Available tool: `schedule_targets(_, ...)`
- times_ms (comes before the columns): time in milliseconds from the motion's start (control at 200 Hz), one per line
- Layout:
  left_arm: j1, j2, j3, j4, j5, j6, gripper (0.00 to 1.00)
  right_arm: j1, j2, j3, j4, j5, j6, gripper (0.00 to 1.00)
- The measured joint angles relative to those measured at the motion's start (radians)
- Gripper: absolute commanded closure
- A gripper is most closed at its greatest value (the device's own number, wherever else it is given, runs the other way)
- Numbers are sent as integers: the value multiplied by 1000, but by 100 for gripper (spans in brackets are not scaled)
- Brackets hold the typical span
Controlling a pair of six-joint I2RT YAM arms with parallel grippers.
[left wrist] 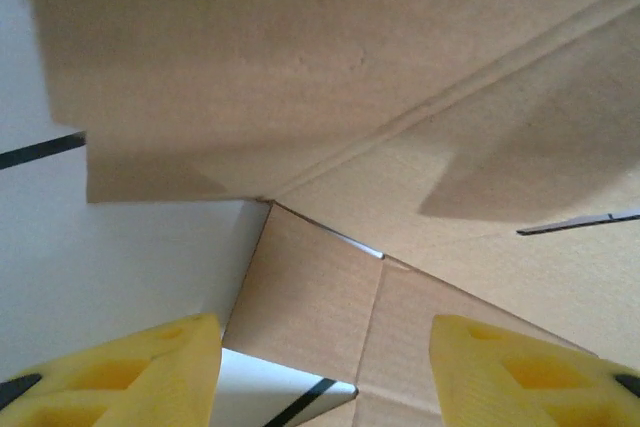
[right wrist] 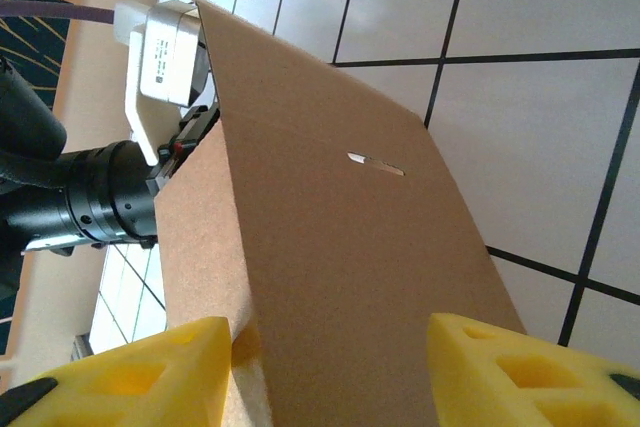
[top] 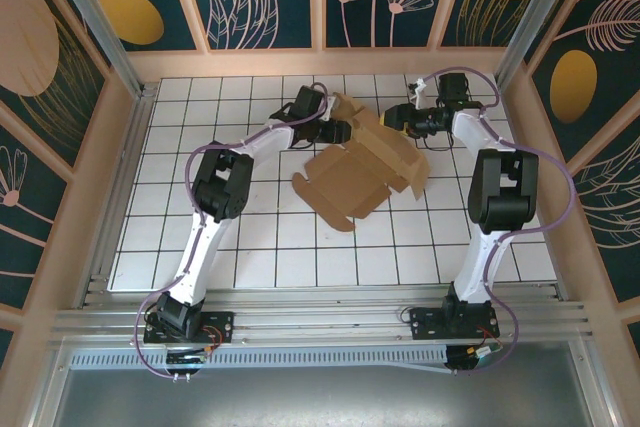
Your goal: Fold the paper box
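Note:
The paper box (top: pixel 350 182) is a brown cardboard sheet lying partly folded on the white grid table, its far panel raised between the two grippers. My left gripper (top: pixel 347 131) sits at the raised part's left side. In the left wrist view its yellow fingers (left wrist: pixel 150 372) stand apart over the paper box (left wrist: pixel 330 77), gripping nothing. My right gripper (top: pixel 393 119) is at the raised panel's far right. In the right wrist view the slotted panel of the paper box (right wrist: pixel 330 247) fills the gap of the open right gripper (right wrist: pixel 328 347), and the left finger (right wrist: pixel 150 377) touches its folded side.
The table (top: pixel 250 237) is ringed by low wooden walls (top: pixel 330 62) and metal corner posts. The left arm's wrist (right wrist: pixel 95 197) lies just left of the raised panel, across it from my right gripper. Bare tiles spread in front of and to both sides of the sheet.

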State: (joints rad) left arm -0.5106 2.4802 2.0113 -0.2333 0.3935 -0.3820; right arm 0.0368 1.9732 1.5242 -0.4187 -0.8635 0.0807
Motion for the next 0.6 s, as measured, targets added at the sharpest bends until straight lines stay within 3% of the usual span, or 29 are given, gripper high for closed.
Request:
schedule_targets(280, 0, 45, 37, -51, 18, 67, 40, 6, -2, -3, 0, 2, 0, 46)
schedule_targets(601, 17, 71, 75, -84, 68, 108, 55, 16, -9, -16, 1, 3, 1, 46)
